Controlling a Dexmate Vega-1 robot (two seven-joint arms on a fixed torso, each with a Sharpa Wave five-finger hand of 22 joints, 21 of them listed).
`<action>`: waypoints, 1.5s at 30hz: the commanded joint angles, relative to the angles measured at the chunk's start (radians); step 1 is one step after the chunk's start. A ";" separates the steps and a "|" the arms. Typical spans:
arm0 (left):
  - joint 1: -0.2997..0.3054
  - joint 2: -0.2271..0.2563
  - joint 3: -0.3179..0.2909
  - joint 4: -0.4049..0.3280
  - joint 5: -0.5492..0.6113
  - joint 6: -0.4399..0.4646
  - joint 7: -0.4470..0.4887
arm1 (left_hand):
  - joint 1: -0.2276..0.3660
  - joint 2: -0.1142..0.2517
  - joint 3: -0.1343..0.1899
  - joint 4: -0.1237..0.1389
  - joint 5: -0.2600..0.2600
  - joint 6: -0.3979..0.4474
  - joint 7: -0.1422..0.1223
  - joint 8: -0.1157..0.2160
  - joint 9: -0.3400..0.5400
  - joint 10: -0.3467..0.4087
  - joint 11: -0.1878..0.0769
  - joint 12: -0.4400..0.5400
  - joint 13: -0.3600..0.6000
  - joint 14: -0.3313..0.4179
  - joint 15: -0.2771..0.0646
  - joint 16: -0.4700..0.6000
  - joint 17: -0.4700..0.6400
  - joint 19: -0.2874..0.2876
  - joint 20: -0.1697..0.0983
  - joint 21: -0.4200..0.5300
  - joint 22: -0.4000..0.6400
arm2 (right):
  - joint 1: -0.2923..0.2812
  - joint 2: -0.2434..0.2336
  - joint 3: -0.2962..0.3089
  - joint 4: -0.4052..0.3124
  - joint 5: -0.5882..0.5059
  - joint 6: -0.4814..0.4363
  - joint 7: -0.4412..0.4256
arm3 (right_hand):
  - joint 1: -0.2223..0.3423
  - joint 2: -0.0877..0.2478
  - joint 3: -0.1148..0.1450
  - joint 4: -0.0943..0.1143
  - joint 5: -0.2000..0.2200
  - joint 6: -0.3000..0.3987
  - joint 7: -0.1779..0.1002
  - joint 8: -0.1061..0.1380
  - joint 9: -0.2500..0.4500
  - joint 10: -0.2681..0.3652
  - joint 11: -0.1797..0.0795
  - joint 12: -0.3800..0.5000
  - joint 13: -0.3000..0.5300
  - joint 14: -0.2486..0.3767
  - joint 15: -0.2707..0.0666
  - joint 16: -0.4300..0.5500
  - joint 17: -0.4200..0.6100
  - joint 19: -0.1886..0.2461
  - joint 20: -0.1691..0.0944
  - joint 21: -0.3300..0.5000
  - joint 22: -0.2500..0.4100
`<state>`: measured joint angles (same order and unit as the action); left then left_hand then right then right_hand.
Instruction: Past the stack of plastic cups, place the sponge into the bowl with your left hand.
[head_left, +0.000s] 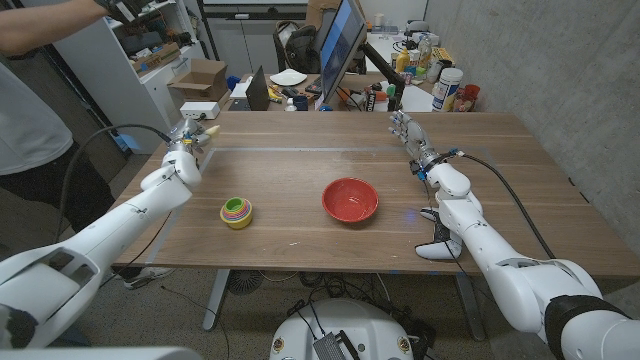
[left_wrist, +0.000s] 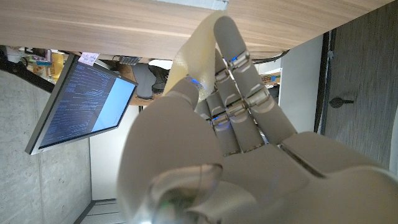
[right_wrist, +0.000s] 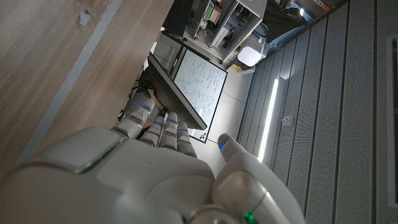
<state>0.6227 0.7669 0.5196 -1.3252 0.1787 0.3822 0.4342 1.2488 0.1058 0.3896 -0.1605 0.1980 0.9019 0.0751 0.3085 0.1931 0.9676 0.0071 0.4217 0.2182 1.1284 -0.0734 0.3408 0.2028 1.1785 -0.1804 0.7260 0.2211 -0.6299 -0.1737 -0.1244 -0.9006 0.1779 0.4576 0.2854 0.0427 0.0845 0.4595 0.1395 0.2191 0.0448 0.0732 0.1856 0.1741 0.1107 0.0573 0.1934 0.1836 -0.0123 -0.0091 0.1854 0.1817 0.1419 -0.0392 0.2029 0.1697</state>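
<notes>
From my station, the largest item is the rectangular wooden table (head_left: 300, 200), plank grain running side to side, set in a cluttered workroom with a grey concrete wall at 3 o'clock. Behind its far edge a tilted flat monitor (head_left: 340, 45) shows lines of text too small for me to read. A person's arm (head_left: 40, 30) and torso occupy the 10 o'clock corner.

The left hand (head_left: 192, 138) sits near the far-left table corner, at 10 o'clock from the table centre. It grips the pale yellow sponge (head_left: 211, 130); in the left wrist view the fingers (left_wrist: 239, 93) lie pressed together along the sponge (left_wrist: 199, 43), whose long axis runs with the fingers and points level above the table surface. In the head view the sponge tip points toward 2 o'clock.

The right hand (head_left: 410, 135) stands at 2 o'clock from centre, near the far edge, fingers extended together and holding nothing.

The round red plastic bowl (head_left: 350, 199) sits just right of centre, upright. The stack of nested plastic cups (head_left: 237, 211), yellow outermost with green and pink rims visible, stands at 9 o'clock from the bowl, well apart from it and between the left hand and the bowl.

I can read no labels on any task item.
</notes>
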 joint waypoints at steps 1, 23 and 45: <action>0.003 0.020 -0.002 -0.057 0.019 -0.025 -0.043 | 0.045 0.037 0.005 0.006 -0.003 0.082 0.069 -0.004 0.005 0.103 -0.044 0.004 0.066 0.191 -0.153 0.001 0.004 -0.010 -0.008 0.009 0.002 | -0.028 -0.025 -0.018 -0.062 0.013 -0.014 -0.013 | 0.001 0.027 0.000 -0.002 0.004 0.007 0.004 0.003 0.004 0.009 -0.002 0.002 0.004 0.000 -0.004 0.003 0.000 0.009 -0.019 -0.001 0.005; -0.007 0.052 0.021 -0.190 0.095 -0.041 -0.178 | 0.036 0.031 0.006 0.012 -0.009 0.092 0.055 -0.013 0.005 0.112 -0.058 -0.002 0.077 0.196 -0.153 -0.001 0.014 -0.022 -0.008 0.031 0.002 | -0.081 -0.070 -0.029 -0.167 0.045 -0.032 -0.031 | 0.001 0.027 -0.002 -0.002 0.004 0.009 0.004 0.002 0.004 0.010 -0.001 0.002 0.004 0.001 -0.002 0.003 0.000 0.009 -0.020 -0.002 0.005; -0.006 0.067 0.021 -0.289 0.164 -0.067 -0.305 | 0.026 0.028 0.005 0.018 -0.010 0.100 0.044 -0.021 0.006 0.115 -0.073 -0.010 0.086 0.193 -0.152 -0.004 0.020 -0.040 -0.007 0.049 0.002 | -0.114 -0.098 -0.039 -0.229 0.061 -0.034 -0.054 | 0.002 0.028 -0.003 -0.003 0.004 0.009 0.004 0.002 0.004 0.011 -0.001 0.001 0.004 0.001 -0.003 0.002 0.000 0.008 -0.021 -0.003 0.005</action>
<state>0.6186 0.8315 0.5439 -1.5725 0.3147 0.3212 0.1915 1.2516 0.1031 0.3889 -0.1527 0.1872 0.9425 0.0702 0.2851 0.1979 0.9789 0.0064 0.4082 0.2549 1.1415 -0.0745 0.3359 0.2199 1.1641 -0.1657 0.7696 0.2208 -0.7251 -0.2577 -0.1599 -1.0968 0.2293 0.4238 0.2407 0.0427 0.0845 0.4595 0.1395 0.2191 0.0447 0.0732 0.1856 0.1741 0.1143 0.0609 0.1934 0.1837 -0.0124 -0.0091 0.1854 0.1817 0.1419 -0.0392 0.2030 0.1696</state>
